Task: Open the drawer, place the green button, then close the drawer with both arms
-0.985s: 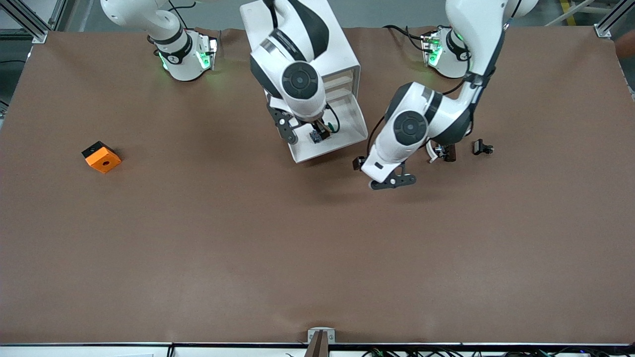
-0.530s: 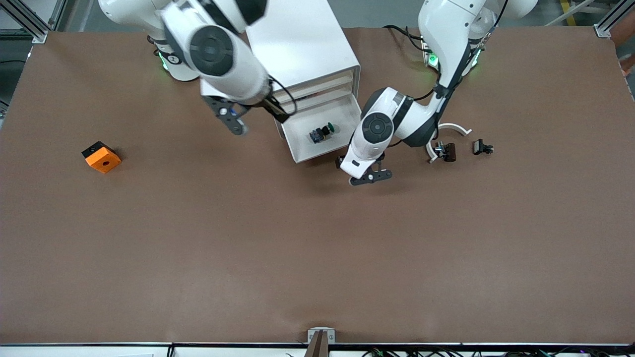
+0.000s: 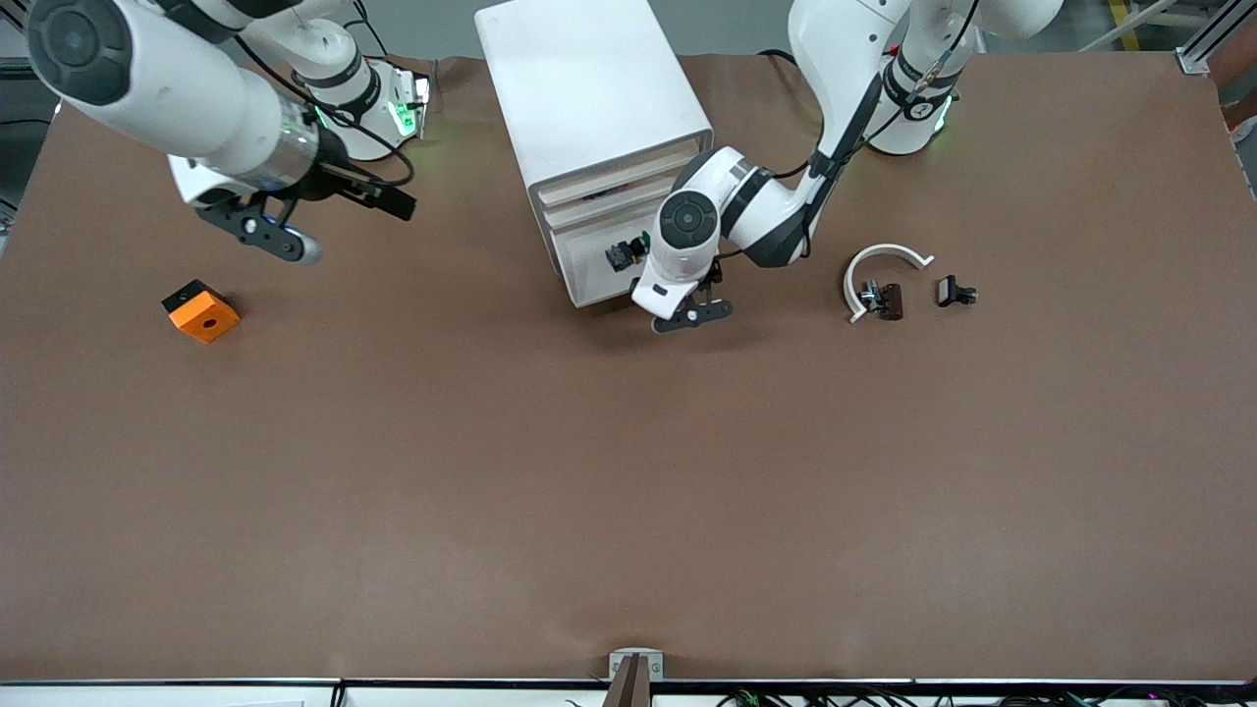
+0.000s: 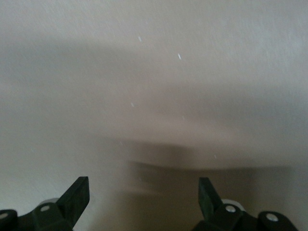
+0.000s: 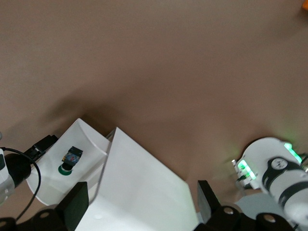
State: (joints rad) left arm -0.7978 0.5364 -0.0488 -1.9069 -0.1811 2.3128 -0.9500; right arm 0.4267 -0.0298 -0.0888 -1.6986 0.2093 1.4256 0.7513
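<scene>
The white cabinet [image 3: 589,88] has its lowest drawer [image 3: 589,280] partly open. The button [image 3: 625,253], green cap and dark body, lies inside the drawer. My left gripper [image 3: 692,316] is open and low at the drawer's outer corner, toward the left arm's end. Its wrist view shows only a blurred cream surface close between its fingers [image 4: 77,195]. My right gripper [image 3: 263,228] is open and empty, up over bare table near the right arm's base. Its wrist view shows the drawer [image 5: 50,180] with the button [image 5: 71,158] in it, beside the cabinet top [image 5: 139,187].
An orange cube [image 3: 201,310] lies near the right arm's end. A white arc with a black piece [image 3: 877,287] and another black piece [image 3: 955,292] lie toward the left arm's end, beside the left arm.
My right gripper left the drawer and swung away to the right arm's end, leaving the button in the drawer. My left gripper moved to the drawer's front, and the drawer slid partly in.
</scene>
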